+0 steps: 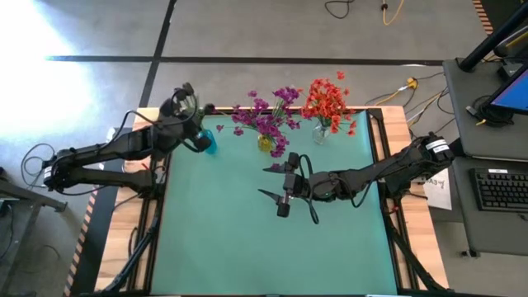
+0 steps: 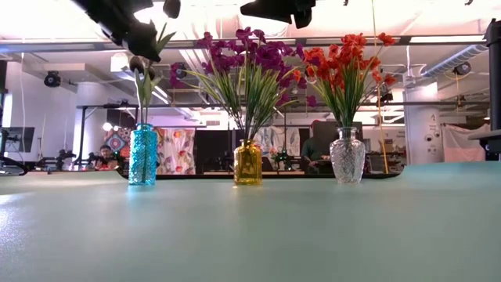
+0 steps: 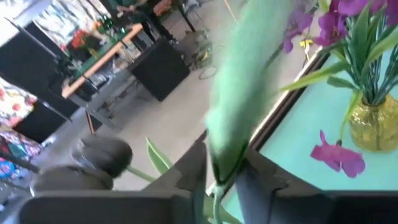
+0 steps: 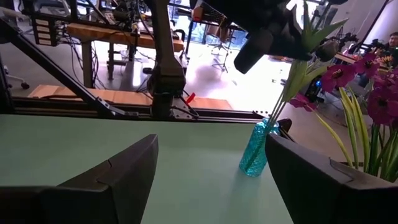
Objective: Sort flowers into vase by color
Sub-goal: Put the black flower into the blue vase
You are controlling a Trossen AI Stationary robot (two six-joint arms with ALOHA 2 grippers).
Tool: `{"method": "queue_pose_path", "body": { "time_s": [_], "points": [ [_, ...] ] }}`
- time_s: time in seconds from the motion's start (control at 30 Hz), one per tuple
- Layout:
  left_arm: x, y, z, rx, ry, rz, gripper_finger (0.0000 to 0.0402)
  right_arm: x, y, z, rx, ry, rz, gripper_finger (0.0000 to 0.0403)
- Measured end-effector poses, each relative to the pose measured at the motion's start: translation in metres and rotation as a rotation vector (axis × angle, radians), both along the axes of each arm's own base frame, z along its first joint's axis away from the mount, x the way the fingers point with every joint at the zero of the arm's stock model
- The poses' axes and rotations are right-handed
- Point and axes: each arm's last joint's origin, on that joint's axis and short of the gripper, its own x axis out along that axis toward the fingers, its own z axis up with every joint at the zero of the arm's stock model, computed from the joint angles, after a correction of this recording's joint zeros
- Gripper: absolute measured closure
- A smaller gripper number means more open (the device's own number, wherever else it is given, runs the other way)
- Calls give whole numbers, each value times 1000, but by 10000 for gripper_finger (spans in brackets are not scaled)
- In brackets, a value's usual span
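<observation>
A flower with small dark buds (image 2: 138, 64) and green leaves stands with its stem's lower end inside the blue vase (image 1: 208, 143) at the far left of the green mat. My left gripper (image 3: 224, 171) is above that vase, shut on the stem. The purple flowers (image 1: 268, 115) stand in the yellow vase (image 2: 247, 162). The orange-red flowers (image 1: 327, 103) stand in the clear vase (image 2: 347, 157). My right gripper (image 1: 275, 186) hovers open over the middle of the mat, touching nothing. My left gripper pinches the flower's green stem (image 3: 219, 182) between its two fingers, high up, just under the leaves. It comes from the table's left, slanting a little downward, with the fingers across the stem. The stem hangs nearly upright, its lower end in the blue vase (image 4: 256, 149).
The three vases stand in a row along the mat's far edge. The near half of the green mat (image 1: 247, 256) is bare. Beyond the table are workbenches and, in the low view, seated people (image 2: 105, 157).
</observation>
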Motion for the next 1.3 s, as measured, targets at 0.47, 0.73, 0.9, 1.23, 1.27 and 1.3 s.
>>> {"method": "queue_pose_path", "body": {
  "time_s": [0.47, 0.73, 0.9, 1.23, 1.27, 1.3],
  "points": [
    [-2, -2, -7, -132, -85, 14, 198, 0, 0, 0, -2, 1, 0, 115],
    [-5, -3, -6, -224, -167, 70, 147, 0, 0, 0, -4, 6, 0, 115],
    [-13, -5, 2, -321, -239, 149, 129, 0, 0, -1, -5, 7, 1, 115],
    [-13, -8, 3, -430, -234, 100, 115, 0, 0, -1, -4, 11, 0, 115],
    [-12, -7, 2, -439, -234, 107, 116, 0, 0, -1, -4, 12, 0, 115],
    [-11, -7, 1, -444, -235, 112, 116, 0, 0, -1, -4, 11, 0, 115]
  ]
}}
